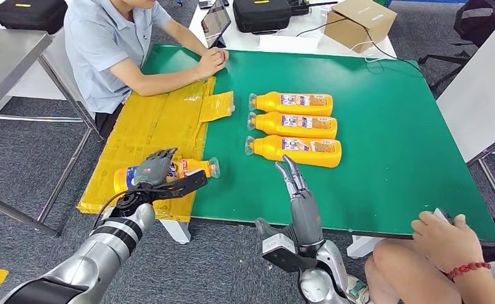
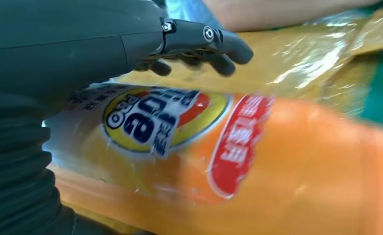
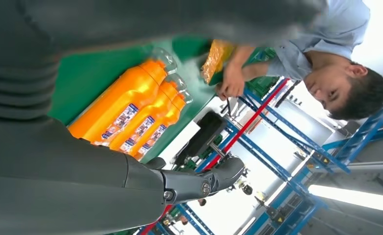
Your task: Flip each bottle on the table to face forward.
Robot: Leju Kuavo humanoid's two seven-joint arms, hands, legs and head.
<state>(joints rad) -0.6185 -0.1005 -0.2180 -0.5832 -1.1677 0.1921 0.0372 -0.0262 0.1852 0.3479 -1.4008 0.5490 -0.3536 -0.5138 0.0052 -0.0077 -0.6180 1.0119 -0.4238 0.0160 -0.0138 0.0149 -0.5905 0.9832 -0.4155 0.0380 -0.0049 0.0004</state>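
The left hand (image 1: 154, 168) lies over a bottle (image 1: 194, 167) on its side at the near edge of the yellow sheet (image 1: 150, 130), cap toward the green table (image 1: 390, 126) surface. Its fingers (image 2: 214, 41) stretch out open above the bottle's label, not gripping it. Further in from the sheet, three bottles (image 1: 295, 125) lie side by side in a row, caps toward the sheet. The right hand (image 1: 294, 177) hovers just near of that row, fingers straight and close together, holding nothing. A person (image 1: 115, 50) rests their arms on the sheet's far end.
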